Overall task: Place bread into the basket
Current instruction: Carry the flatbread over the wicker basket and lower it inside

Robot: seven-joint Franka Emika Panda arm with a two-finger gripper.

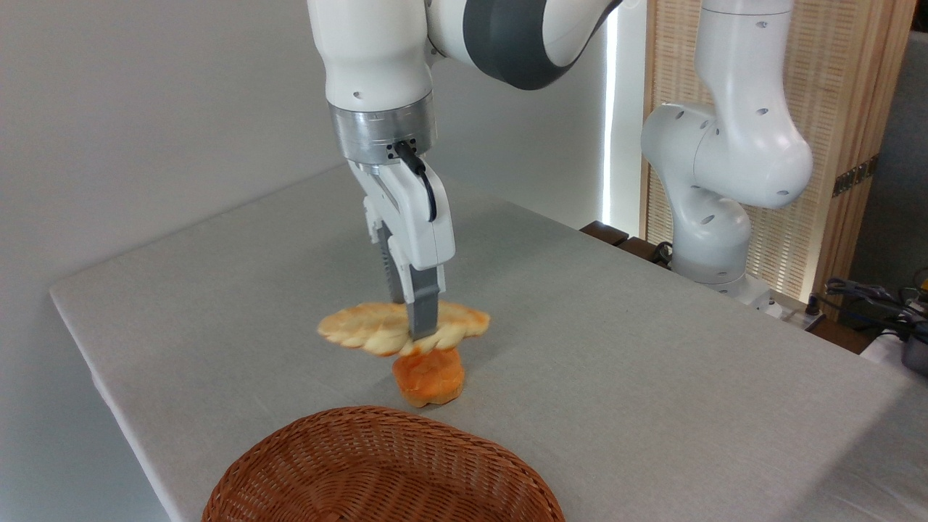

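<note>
Bread (377, 328), a long pale-yellow loaf with golden edges, pointed ends and a lumpy braided surface, lies roughly level in the jaws (415, 322), which are clamped across its middle. It is clear of the tabletop (652, 362); its near edge overlaps a small round orange bun (429, 377) just in front. The white arm (377, 65) comes down from above, its wrist nearly vertical, grey fingers (423, 312) pointing down. Near the bottom edge, apart from the bread, sits the basket (377, 471), wide, round, reddish-brown woven wicker, partly cut off. A smooth pale grey cloth covers the tabletop.
</note>
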